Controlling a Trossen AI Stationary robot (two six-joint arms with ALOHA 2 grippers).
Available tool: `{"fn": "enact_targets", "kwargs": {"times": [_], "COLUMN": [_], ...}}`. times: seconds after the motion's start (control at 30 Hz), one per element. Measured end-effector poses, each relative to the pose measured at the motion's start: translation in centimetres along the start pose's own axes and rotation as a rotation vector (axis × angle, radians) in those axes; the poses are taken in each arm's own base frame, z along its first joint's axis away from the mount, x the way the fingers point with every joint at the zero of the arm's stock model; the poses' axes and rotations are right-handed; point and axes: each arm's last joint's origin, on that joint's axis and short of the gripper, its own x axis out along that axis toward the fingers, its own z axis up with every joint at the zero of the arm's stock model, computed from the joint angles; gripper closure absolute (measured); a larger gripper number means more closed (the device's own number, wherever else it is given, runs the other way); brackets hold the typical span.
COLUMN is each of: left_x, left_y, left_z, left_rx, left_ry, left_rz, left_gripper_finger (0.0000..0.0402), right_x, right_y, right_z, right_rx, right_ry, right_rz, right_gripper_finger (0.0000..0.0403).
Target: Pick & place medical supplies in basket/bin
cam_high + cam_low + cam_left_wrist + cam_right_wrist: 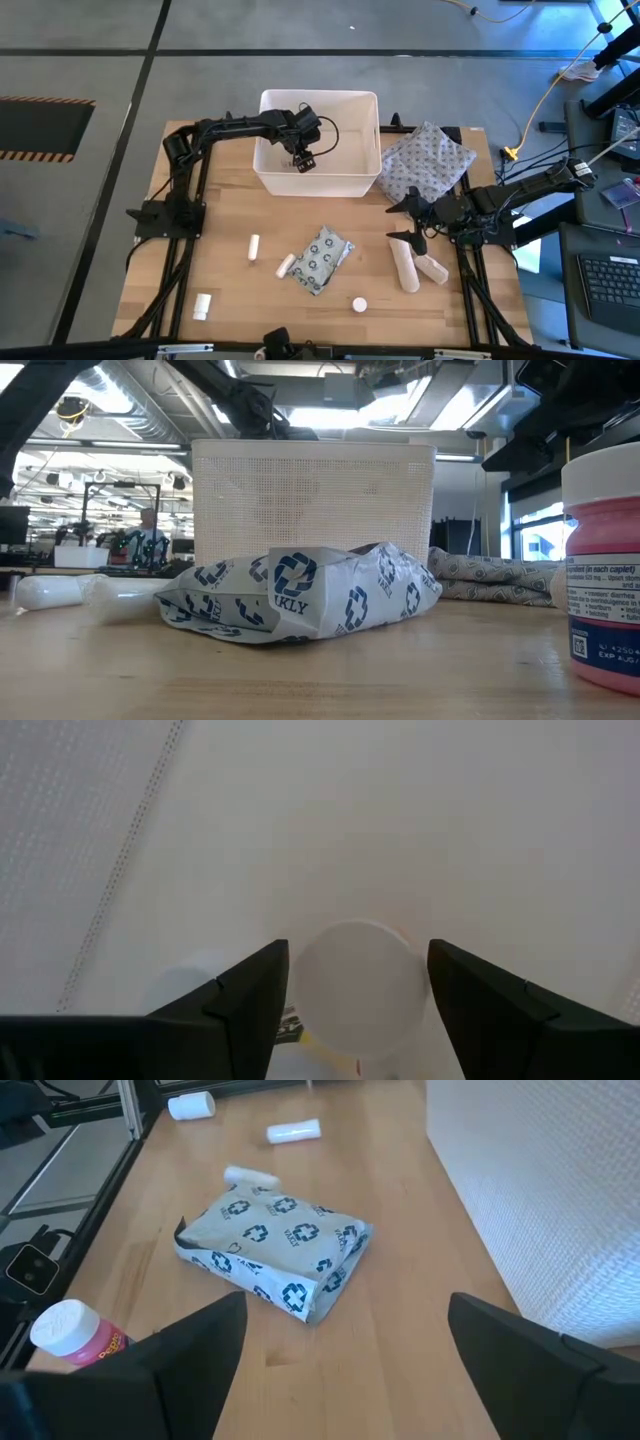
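The wooden table (230, 290) carries everything; its near edge is cut off in the high view. At its far side stands the white tub (320, 105), whose mesh wall fills the middle of the low view (312, 495) and hides what lies inside from that camera. Just right of the tub lies the grey patterned cloth pouch (425, 165).

The left arm reaches over the tub's rim, and the left gripper (355, 995) hangs inside the tub near its floor. Its fingers are spread, with the round white cap of a pill bottle (352, 995) between them; they meet the cap on each side, so the fingers appear to be gripping it. The bottle's body is mostly hidden beneath its cap.

The right gripper (345, 1345) waits at the table's right side, fingers wide apart and holding nothing.

On the open wood lie the flat dotted packet (320, 258), two cream gauze rolls (405, 268) near the right gripper, and a pink bottle with a white cap (359, 304), cut off at the low view's right edge. Farther left are a small white roll (286, 265) touching or just beside the packet, a tiny white tube (255, 245) and another white bottle (202, 306), too small to read.
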Motion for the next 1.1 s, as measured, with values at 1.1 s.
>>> {"fn": "enact_targets", "kwargs": {"times": [1.1], "left_x": [-20.9], "left_y": [-5.5], "left_z": [2.3], "left_rx": [0.257], "left_ry": [-0.821], "left_rz": [-0.117], "left_gripper_finger": [0.0173], "right_x": [0.0], "right_y": [-0.1], "right_z": [-0.5], "right_rx": [0.011], "right_ry": [0.054], "right_rz": [-0.009], "right_gripper_finger": [0.0056]}}
